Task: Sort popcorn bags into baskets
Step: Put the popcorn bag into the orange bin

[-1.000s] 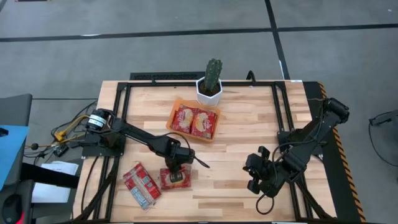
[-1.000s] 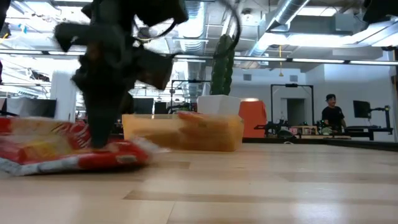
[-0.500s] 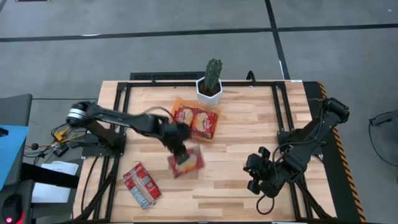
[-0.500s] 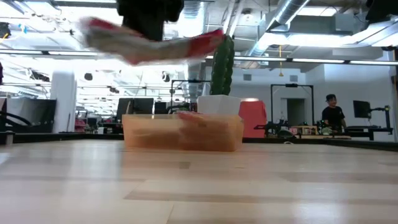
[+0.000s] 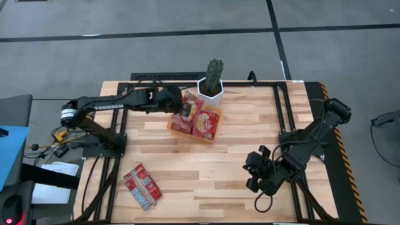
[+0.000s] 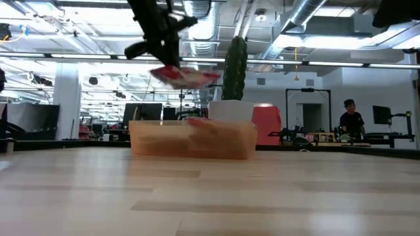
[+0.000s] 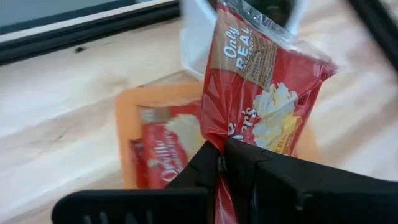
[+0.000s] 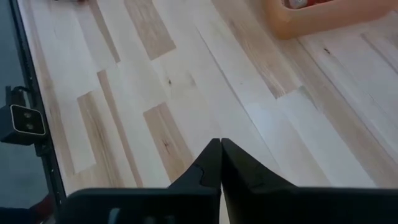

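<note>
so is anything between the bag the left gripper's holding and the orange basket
Nothing visible. The left gripper holds the popcorn bag in the air over the orange basket, which already holds bags. The cactus pot stands beside the basket, not under the bag.

An open-plan lab: exposed ceiling ducts, monitors, a distant person.

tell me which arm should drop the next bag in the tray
Left. The left gripper already holds a popcorn bag in the air above the orange tray. The right gripper sits shut and empty near the table's front right, far from the tray.
</note>
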